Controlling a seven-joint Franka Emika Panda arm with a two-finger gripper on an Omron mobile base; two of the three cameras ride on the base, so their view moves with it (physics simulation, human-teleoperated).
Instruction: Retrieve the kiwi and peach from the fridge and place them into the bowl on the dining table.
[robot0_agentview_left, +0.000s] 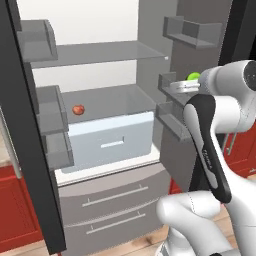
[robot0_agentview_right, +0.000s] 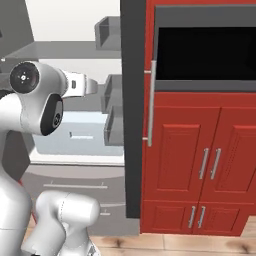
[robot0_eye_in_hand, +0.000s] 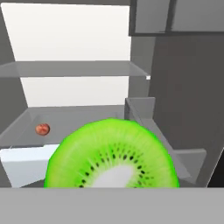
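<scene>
Kiwi (robot0_eye_in_hand: 111, 159) sat right at the claw, but grip state couldn't be told. Best to back straight out of fridge (robot0_agentview_left: 107, 65), clear of door bins (robot0_agentview_left: 172, 82). Peach (robot0_agentview_left: 78, 109) stayed on shelf.

red cabinets (robot0_agentview_right: 200, 150), dark oven niche (robot0_agentview_right: 205, 52), wood floor (robot0_agentview_right: 175, 245)

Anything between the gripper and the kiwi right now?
Nothing visible. In the hand view the kiwi sits directly ahead, very close. In the left base view it sits at the wrist's end, by a door bin of the open fridge.
</scene>
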